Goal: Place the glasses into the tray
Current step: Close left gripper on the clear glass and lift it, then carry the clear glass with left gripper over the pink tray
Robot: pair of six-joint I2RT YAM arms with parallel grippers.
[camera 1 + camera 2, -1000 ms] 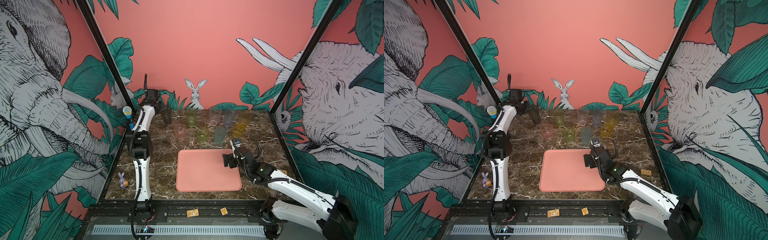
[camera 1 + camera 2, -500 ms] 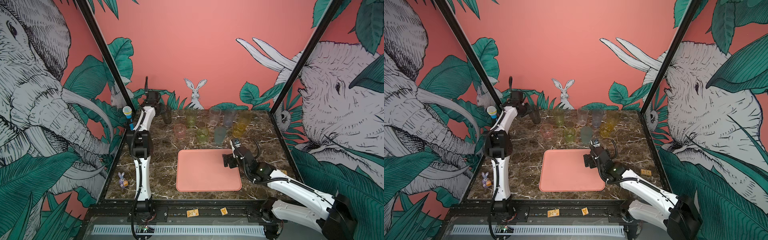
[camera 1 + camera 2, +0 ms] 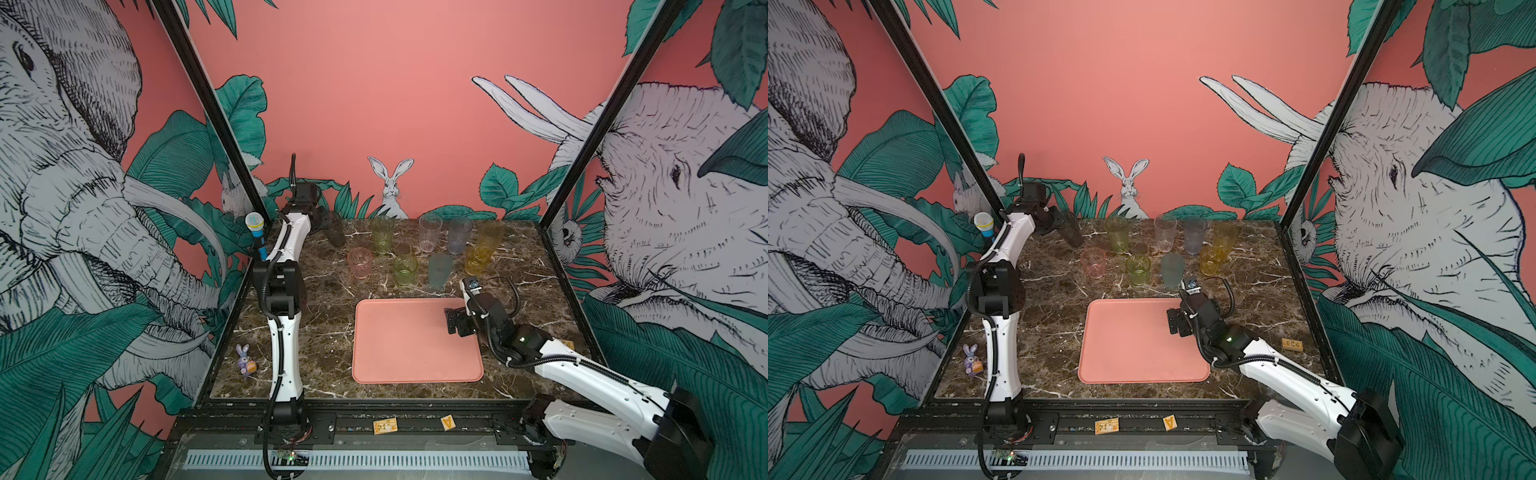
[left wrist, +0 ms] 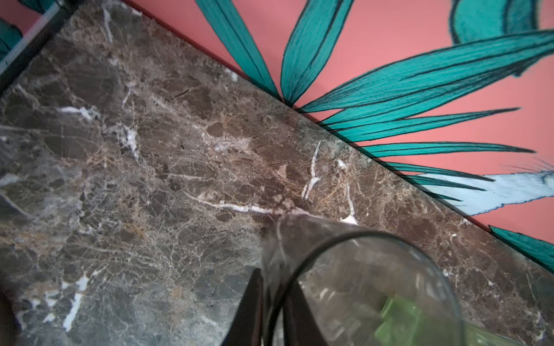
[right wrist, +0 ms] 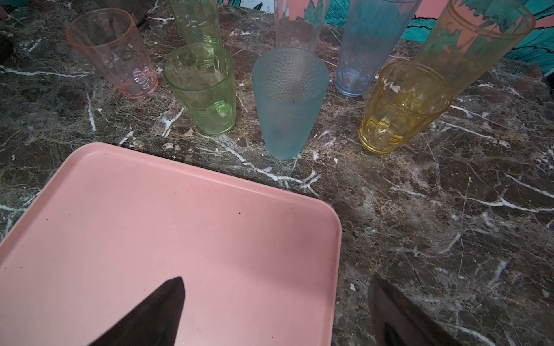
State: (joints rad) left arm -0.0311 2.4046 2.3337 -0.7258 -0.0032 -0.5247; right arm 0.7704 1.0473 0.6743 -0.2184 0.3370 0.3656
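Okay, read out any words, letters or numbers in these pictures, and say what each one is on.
"A": small wooden tile on the front rail.
Printed wooden tile beside it: too blurred to read.
Wooden block at the right edge of the table: marks too small to read.

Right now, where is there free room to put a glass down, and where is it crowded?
The tray is bare; only the open right gripper hangs over its far right corner. The marble between tray and left arm is free too. Crowded: the two rows of glasses behind the tray.
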